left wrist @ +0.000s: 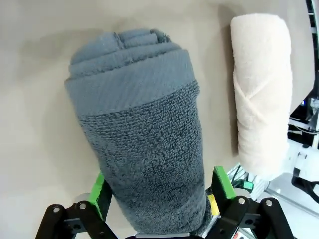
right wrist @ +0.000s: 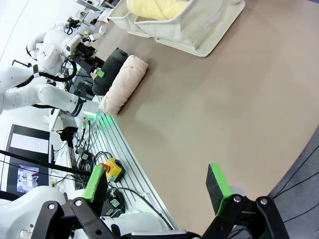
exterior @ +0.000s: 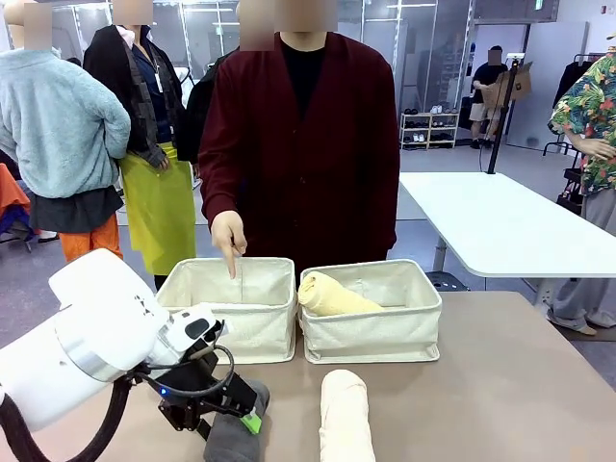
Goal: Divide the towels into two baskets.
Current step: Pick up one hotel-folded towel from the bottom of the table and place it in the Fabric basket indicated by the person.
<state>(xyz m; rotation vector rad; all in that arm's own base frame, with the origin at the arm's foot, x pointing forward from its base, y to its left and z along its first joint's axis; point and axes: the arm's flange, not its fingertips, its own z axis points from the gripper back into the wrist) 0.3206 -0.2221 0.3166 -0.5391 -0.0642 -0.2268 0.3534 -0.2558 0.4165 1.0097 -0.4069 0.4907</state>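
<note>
Hardest to read first. In the front view, my left gripper (left wrist: 160, 189) sits low at the bottom left, half hidden by its own white arm. The dark grey towel (left wrist: 144, 139) under it is cut off by the bottom edge there.

The left wrist view is clearer. The 2 green pads (left wrist: 223, 182) stand 1 on each flank of the dark grey towel, which lies on the table (left wrist: 30, 99). The jaws are partly drawn in, with the pads at the terry or just off it, and I cannot tell whether they actually squeeze.

To the right of it lies the cream towel (left wrist: 261, 89), parallel to it with a strip of table between them. Its near end is also cropped in the front view.

At the far side, the left basket (exterior: 231, 332) has its floor hidden behind its near wall, so I cannot tell its contents. A person's hand (exterior: 229, 236) points 1 finger down over its far rim.

Just beside it, the right basket (exterior: 380, 339) holds the pale yellow towel (exterior: 332, 296). This towel lies tilted, with 1 end propped near the left wall's rim.

In its own wrist view, my right gripper (right wrist: 157, 183) stands spread wide with nothing between the pads, well apart from the towels.

My count is 2 baskets and 3 towels, with 2 towels on the table and 1 in a basket.
</note>
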